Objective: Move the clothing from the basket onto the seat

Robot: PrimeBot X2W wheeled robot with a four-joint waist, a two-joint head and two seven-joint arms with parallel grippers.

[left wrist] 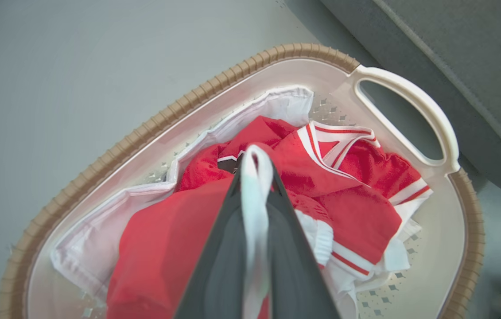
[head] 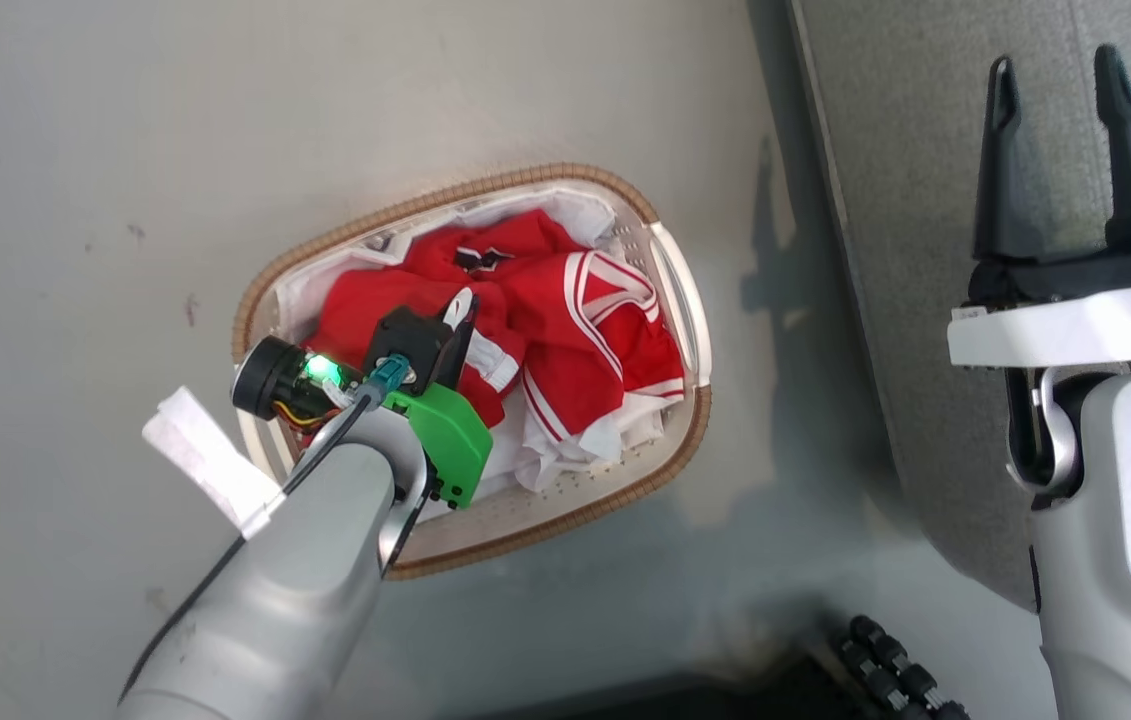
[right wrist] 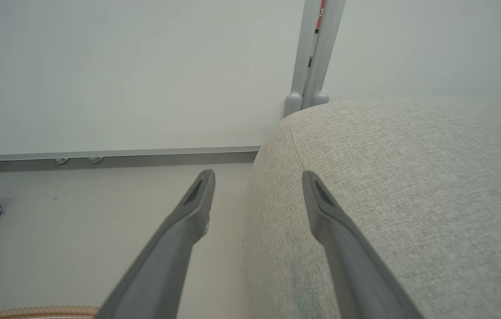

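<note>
Left claw [left wrist: 255, 153] closed, touching red clothing [left wrist: 356, 212]

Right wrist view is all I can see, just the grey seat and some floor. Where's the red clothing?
Observer: The clothing lies heaped in the basket, on the floor to the robot's left of the seat.
Operator: What's the other hand doing?
Observer: The left gripper is down in the basket, fingers shut, tips on the red fabric. I can't tell if it has pinched any.
Operator: Is there anything else in there?
Observer: White clothing shows around the red heap.
</note>
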